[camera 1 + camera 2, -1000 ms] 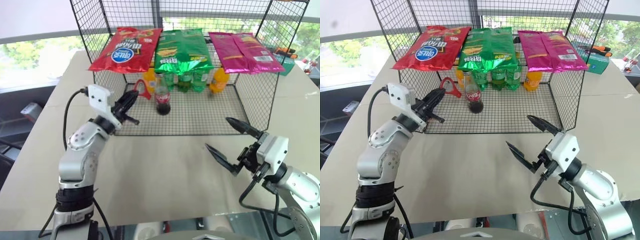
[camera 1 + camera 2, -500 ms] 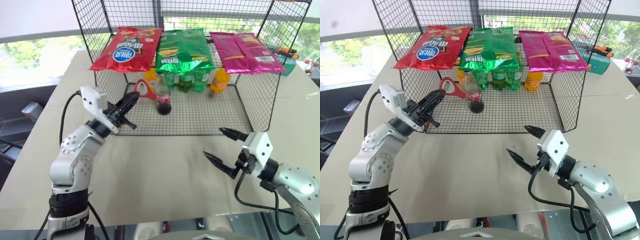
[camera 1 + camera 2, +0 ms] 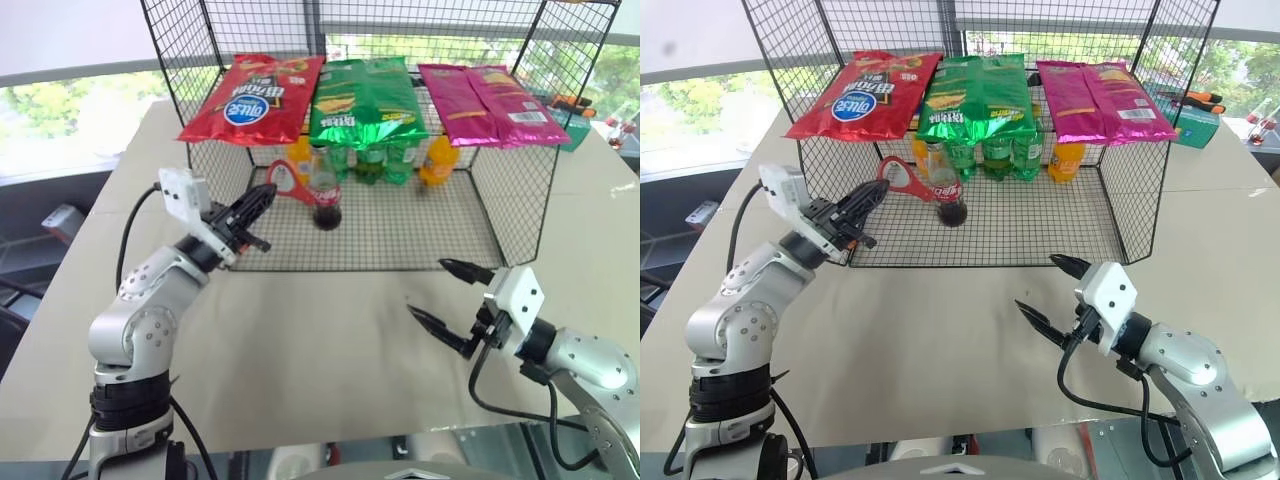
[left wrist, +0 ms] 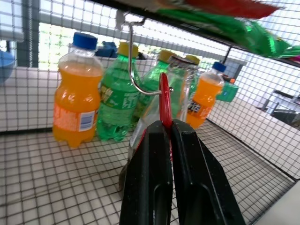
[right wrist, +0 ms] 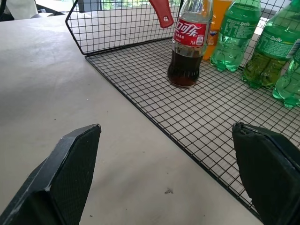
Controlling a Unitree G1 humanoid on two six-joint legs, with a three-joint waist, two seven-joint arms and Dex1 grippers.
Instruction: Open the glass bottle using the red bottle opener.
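Note:
The glass bottle (image 3: 326, 195), with dark cola and a red label, stands upright on the wire rack's floor, in front of the plastic bottles. My left gripper (image 3: 262, 197) is shut on the red bottle opener (image 3: 285, 180), which sticks out just left of the bottle's neck. In the left wrist view the opener (image 4: 164, 101) stands edge-on between the fingers, with the bottle (image 4: 182, 86) close behind it. My right gripper (image 3: 428, 288) hovers open over the table in front of the rack, holding nothing. It faces the bottle (image 5: 190, 42) from a distance.
The black wire rack (image 3: 500, 215) has a shelf with a red (image 3: 255, 100), a green (image 3: 365, 100) and a pink snack bag (image 3: 490, 105). Orange soda (image 3: 438, 160) and green plastic bottles (image 3: 372, 165) line its back. A metal hook (image 4: 133, 70) hangs in the rack.
My left wrist has rolled, tilting the opener beside the bottle's neck while the hand stays in place. My right gripper has sunk a little toward the table and stays open.

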